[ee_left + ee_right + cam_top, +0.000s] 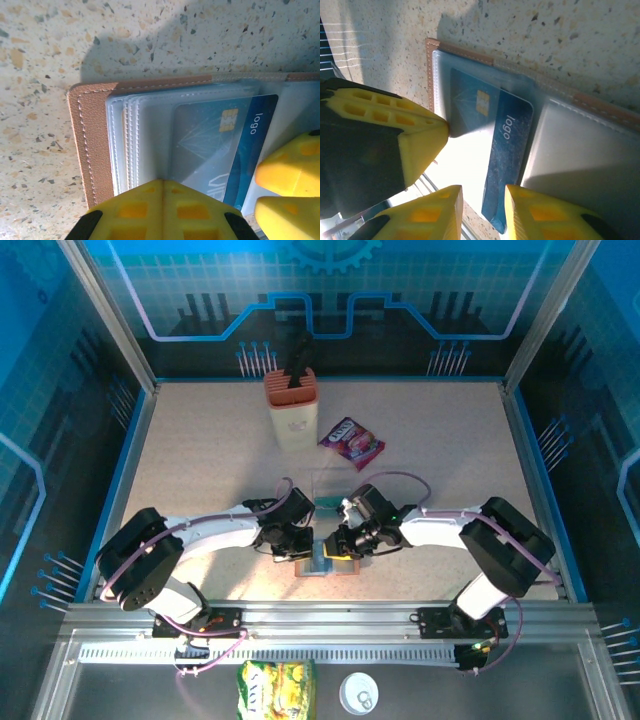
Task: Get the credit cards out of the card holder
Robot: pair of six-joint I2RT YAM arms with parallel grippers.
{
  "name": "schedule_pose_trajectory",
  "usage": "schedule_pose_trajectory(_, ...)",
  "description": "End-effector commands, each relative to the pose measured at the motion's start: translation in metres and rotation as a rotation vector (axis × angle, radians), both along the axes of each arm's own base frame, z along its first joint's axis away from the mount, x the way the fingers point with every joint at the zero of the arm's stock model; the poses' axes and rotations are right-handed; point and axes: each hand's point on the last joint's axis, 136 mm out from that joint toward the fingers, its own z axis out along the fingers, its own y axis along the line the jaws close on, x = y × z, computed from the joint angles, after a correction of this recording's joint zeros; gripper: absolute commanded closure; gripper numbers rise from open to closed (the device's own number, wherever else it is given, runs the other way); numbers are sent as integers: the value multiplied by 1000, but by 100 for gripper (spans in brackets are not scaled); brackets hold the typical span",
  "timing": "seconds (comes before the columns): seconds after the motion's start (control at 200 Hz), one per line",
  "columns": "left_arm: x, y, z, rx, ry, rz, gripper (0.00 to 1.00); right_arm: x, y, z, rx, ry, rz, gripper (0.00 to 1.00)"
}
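Note:
The salmon-brown card holder point(90, 145) point(325, 567) lies open on the speckled table, near the front edge between both arms. A blue credit card point(250, 135) marked "logo" sticks partway out of a clear sleeve point(507, 145). My left gripper point(163, 182) is shut, and its tip rests on the stacked clear sleeves beside the card. My right gripper point(482, 205) is open, its yellow fingers point(545, 215) astride the card's protruding end; the card's edge lies close to the right-hand finger. A small teal card point(328, 506) lies on the table just behind the grippers.
A purple snack packet point(351, 443) and a cream container with an orange top point(292, 410) stand farther back. The metal front rail point(330, 618) runs just in front of the holder. A yellow-green packet point(275, 685) and a white lid point(358, 692) lie beyond the rail.

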Motion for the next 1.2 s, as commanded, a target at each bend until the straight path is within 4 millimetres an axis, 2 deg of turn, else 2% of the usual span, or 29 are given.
schedule_pose_trajectory(0.0, -16, 17, -20, 81, 65, 1, 100, 2, -4, 7, 15, -10, -15, 72)
schedule_pose_trajectory(0.25, -17, 17, -19, 79, 65, -1, 100, -1, -8, -9, -13, 37, -18, 72)
schedule_pose_trajectory(0.665, -18, 17, -21, 79, 69, -1, 100, -3, -9, -16, -18, 51, -26, 73)
schedule_pose_trajectory(1.01, -19, 18, -21, 75, 71, 2, 100, -2, 4, -9, 96, 71, -44, 76)
schedule_pose_trajectory(1.196, -20, 19, -21, 80, 72, 0, 100, -1, 5, -7, 108, 72, -50, 80)
